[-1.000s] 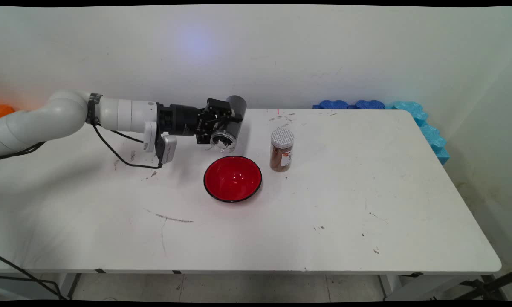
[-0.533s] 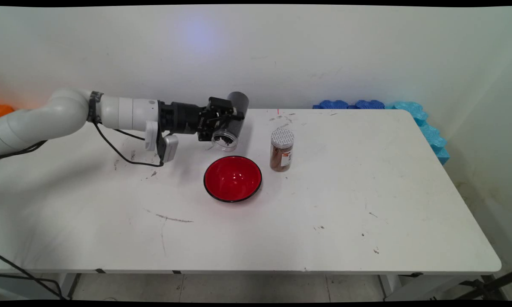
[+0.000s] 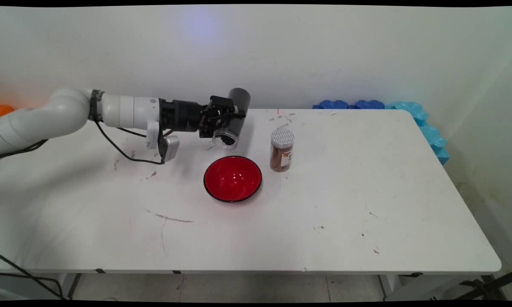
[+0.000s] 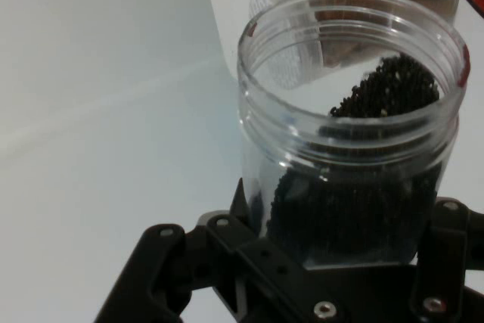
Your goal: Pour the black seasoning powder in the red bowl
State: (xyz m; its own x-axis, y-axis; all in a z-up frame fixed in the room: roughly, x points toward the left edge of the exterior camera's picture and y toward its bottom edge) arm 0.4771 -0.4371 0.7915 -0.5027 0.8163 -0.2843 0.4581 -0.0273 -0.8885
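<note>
Pincer (image 3: 227, 120) clenched on an open clear jar (image 3: 232, 121), fingers on its sides. Jar is tilted, mouth down toward the camera side, held in the air just behind the red bowl's (image 3: 232, 178) far-left rim, not touching it. In the hand view the jar (image 4: 352, 126) has a threaded lidless mouth, with small black grains heaped toward the base and one wall; the pincer (image 4: 333, 277) linkage wraps its lower part.

Red bowl has a black rim and sits on the white tabletop (image 3: 345, 204). Right of the bowl and just beside it stands a spice jar (image 3: 282, 149), upright, patterned white lid, brown contents, apart from the bowl. Right of and in front of the bowl is wide bare tabletop out to the near edge and rounded right corner; left of the bowl, the arm's black cables (image 3: 123, 151) hang low over the surface. Blue foam blocks (image 3: 409, 111) line the far right edge, well away from the bowl.

Versus earlier frames: held jar has lifted slightly and shifted a touch right, mouth tipped further downward. Bowl and spice jar unchanged.
</note>
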